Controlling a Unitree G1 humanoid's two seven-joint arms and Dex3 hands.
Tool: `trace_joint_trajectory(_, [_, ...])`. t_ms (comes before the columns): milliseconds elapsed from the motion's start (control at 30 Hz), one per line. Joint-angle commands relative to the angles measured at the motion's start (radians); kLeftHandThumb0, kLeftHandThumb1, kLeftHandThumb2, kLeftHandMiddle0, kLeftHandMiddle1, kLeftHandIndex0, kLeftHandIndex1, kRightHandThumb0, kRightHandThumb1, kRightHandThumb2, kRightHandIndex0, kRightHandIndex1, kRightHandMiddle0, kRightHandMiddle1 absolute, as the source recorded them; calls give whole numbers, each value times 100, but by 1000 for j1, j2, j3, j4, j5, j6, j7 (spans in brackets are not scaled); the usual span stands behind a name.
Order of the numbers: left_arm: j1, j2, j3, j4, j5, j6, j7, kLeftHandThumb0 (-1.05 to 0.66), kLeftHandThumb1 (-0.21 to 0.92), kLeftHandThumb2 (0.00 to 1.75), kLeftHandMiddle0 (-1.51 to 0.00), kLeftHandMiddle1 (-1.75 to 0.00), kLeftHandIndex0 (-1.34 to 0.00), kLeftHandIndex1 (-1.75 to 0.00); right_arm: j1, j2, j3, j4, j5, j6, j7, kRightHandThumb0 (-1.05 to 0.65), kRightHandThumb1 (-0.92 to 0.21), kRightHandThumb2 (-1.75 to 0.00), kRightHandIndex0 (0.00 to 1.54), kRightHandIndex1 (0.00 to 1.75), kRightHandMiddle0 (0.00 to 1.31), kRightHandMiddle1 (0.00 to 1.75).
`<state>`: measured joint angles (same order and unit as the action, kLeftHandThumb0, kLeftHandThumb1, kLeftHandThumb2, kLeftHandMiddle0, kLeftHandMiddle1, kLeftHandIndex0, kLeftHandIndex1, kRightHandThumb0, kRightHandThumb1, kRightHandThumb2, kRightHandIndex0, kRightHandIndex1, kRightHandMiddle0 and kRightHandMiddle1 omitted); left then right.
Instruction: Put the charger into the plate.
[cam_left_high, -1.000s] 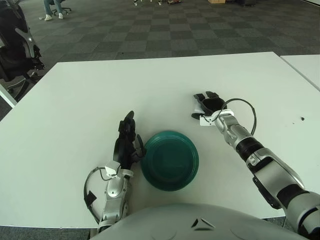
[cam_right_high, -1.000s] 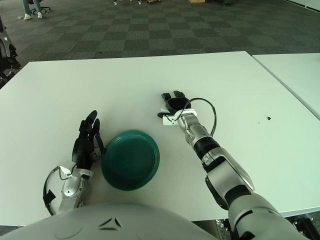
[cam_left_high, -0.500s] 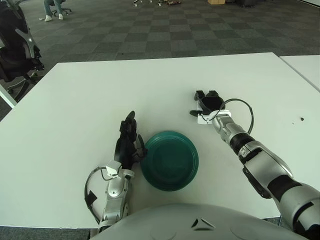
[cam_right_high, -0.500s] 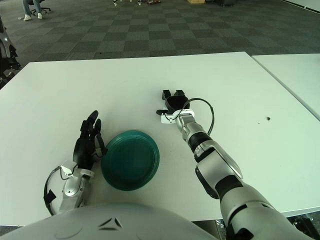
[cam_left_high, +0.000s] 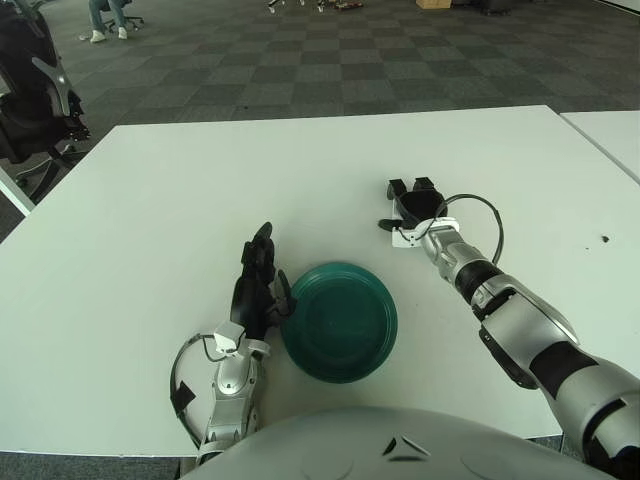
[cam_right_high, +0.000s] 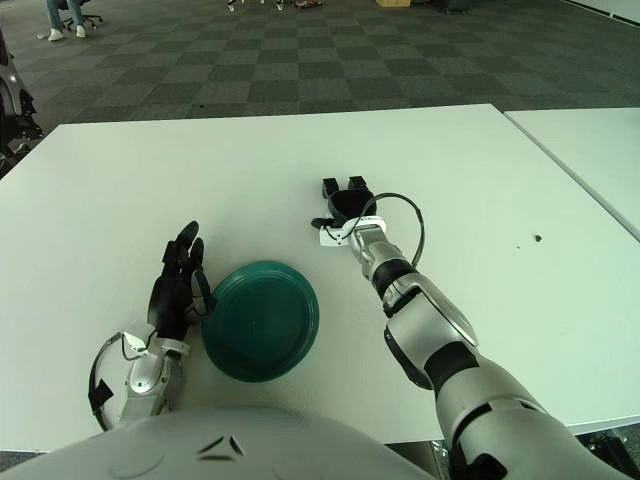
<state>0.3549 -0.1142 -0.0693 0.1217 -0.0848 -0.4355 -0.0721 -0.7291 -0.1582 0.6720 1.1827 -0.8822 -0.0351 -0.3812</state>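
Where the charger lies: it does not show as a separate thing in either view; if it is anywhere in sight it is under or within the dark right hand (cam_left_high: 413, 207), and that is a guess.
Right hand: reached out over the worktop (cam_left_high: 180, 200), beyond the plate (cam_left_high: 339, 320) and to its right, well apart from the rim; its fingers are about half closed; whether they are clamped on something cannot be told.
Change: over the last second this hand has stayed nearly in place, its fingers closing about halfway; it has not lifted or turned toward the plate.
Meaning for the task: this looks like settling onto a grasp, not carrying; the transfer has not begun.
Plate: dark green, bare, near the robot's edge, unmoved.
Left hand: lying just beside the plate's left rim, fingers (cam_left_high: 262, 238) straight and relaxed, holding nothing, in the same place as before.
Next: probably a firm grip, a lift, then a short swing back and left to the plate.
Risk: closing short and lifting away with nothing held.
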Motion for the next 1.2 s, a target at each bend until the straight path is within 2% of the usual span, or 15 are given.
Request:
trace_joint_trajectory(0, [37,-25,-11,65,-14,24,-1,-94,92,98,-20,-2,0,-50,101,30,45,50,-2,-7,141,-38,-71,-80,64,175,33,175])
trace_joint_trajectory(200, [36,-27,-10,64,-17,23,3,-94,92,98,-22,-2,0,-52,130,-3,42,-50,21,-1,201,-39,-69,-83,68,175,34,175])
trace_joint_trajectory(467, [31,-28,-8,71,-25,23,3,-93,92,97,-25,-3,0,-58,158,-60,31,-128,21,-25,143,-40,-62,-92,80,175,39,175])
trace_joint_trajectory(633, [32,-27,-10,73,-23,15,3,-93,92,97,-27,-3,0,-57,87,-105,32,-118,6,-111,85,-41,-59,-97,88,175,41,175])
trace_joint_trajectory(733, [32,-25,-10,73,-22,14,3,-92,92,97,-27,-3,0,-57,73,-126,25,-143,9,-141,72,-41,-58,-98,90,175,42,175])
trace_joint_trajectory(800, [33,-23,-10,71,-20,15,3,-92,92,97,-28,-3,0,-58,59,-164,9,-210,18,-175,81,-41,-57,-99,89,175,42,175])
trace_joint_trajectory(867, [33,-22,-10,70,-19,17,5,-91,92,97,-28,-3,0,-58,66,-208,-15,-334,28,-191,115,-41,-57,-99,89,175,42,175])
trace_joint_trajectory(967, [34,-20,-11,68,-14,20,8,-91,92,98,-29,-3,0,-60,90,-264,-79,-583,57,-181,204,-41,-56,-101,88,175,43,175])
trace_joint_trajectory(1167, [34,-17,-16,67,-2,16,10,-90,92,100,-28,-1,0,-62,116,-282,-144,-800,87,-152,299,-43,-49,-110,88,175,48,175])
